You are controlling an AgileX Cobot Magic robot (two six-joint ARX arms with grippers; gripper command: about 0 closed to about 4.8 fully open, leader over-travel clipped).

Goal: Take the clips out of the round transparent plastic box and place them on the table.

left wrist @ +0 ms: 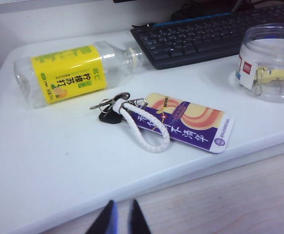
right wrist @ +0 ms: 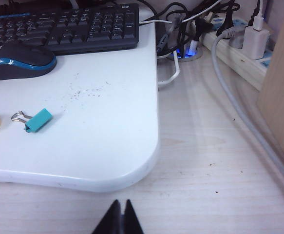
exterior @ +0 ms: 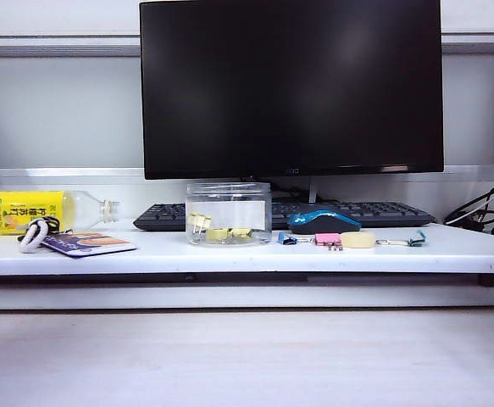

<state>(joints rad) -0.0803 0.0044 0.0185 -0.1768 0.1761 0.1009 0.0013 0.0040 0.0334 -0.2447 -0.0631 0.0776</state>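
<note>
Both pincer (left wrist: 122, 218) (right wrist: 120, 217) bodies cropped out

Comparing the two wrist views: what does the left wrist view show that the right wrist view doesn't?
Left only: the bottle, the keys and card, and the box with yellow clips inside; the left tool, slightly parted.

Right only: the mouse, a teal clip, the power strip and cables; the right tool, shut.

Both: the table and the keyboard.
</note>
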